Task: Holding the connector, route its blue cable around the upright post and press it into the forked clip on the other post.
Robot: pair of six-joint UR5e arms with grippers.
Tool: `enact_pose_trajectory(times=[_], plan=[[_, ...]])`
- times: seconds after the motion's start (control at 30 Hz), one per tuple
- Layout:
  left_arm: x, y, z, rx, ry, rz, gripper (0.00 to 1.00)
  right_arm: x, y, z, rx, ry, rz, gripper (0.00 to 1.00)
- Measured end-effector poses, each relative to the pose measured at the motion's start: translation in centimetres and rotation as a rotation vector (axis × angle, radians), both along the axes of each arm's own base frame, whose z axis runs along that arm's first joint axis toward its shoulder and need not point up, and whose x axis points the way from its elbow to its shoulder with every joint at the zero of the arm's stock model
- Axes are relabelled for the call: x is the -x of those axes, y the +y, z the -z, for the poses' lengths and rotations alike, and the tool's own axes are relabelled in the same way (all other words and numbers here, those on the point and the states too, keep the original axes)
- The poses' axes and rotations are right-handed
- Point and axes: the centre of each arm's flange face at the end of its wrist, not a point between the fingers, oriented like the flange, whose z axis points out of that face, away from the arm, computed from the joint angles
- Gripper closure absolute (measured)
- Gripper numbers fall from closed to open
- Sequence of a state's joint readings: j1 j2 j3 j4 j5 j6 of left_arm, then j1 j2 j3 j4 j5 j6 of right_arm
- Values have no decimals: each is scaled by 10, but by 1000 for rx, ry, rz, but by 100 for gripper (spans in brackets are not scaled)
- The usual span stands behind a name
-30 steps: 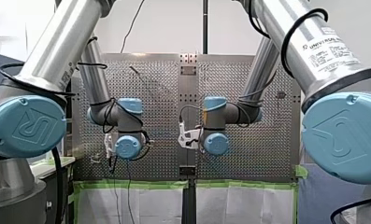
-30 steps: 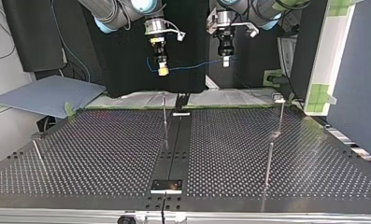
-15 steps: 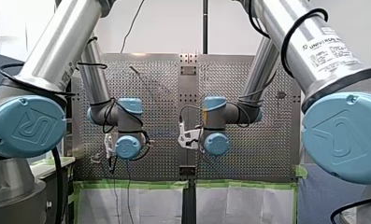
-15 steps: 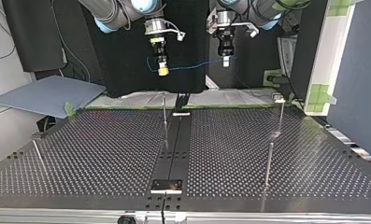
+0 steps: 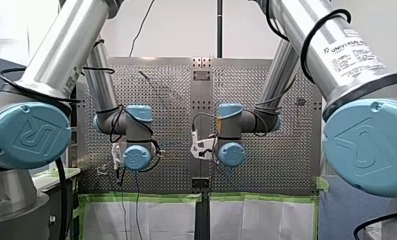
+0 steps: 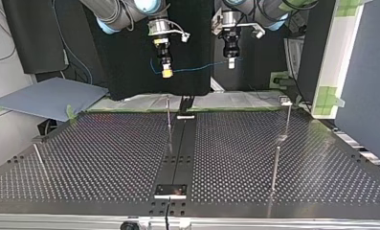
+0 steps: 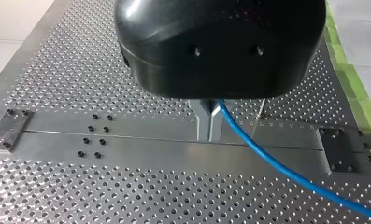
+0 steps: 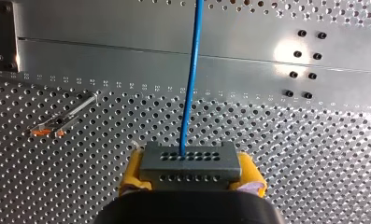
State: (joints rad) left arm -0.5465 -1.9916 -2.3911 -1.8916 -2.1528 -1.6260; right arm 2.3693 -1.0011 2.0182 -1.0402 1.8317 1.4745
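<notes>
A dark-curtained bay backs a wide perforated metal counter [image 6: 106,158], and over its far edge in the top view two silver-and-blue arms hang their claws well above the plate. The right claw [image 6: 167,73], at that view's left, has its yellow pads clamped on the sides of a grey rectangular multi-hole connector [image 8: 190,161]. The left claw [image 6: 231,63], black with metal fingers, is pinched narrow on the thin blue cable [image 6: 197,68] a little way along from the connector. The cable's long axis therefore runs almost level from one claw to the other, across the view, nearly straight and touching nothing else. The posts all stand lower and nearer the top camera. A slim upright metal post [image 6: 169,120] is almost straight beneath the right claw. A second slim post with a small bracket on top [image 6: 287,115] stands off past the left claw; the bracket is likely the forked clip, though too small to tell. By my reckoning the right arm is nearer the first post, and the connector needs to come down and forward so the span can wrap it.
</notes>
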Motion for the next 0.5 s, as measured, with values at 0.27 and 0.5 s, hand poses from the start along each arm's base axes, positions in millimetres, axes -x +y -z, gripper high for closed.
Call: enact_pose_trajectory(times=[0.27,0.5], plan=[[0,0,0,-1,0,1,100,0,0,1,-4,2,1,100],[0,0,0,-1,0,1,100,-3,16,25,-52,51,-8,100]])
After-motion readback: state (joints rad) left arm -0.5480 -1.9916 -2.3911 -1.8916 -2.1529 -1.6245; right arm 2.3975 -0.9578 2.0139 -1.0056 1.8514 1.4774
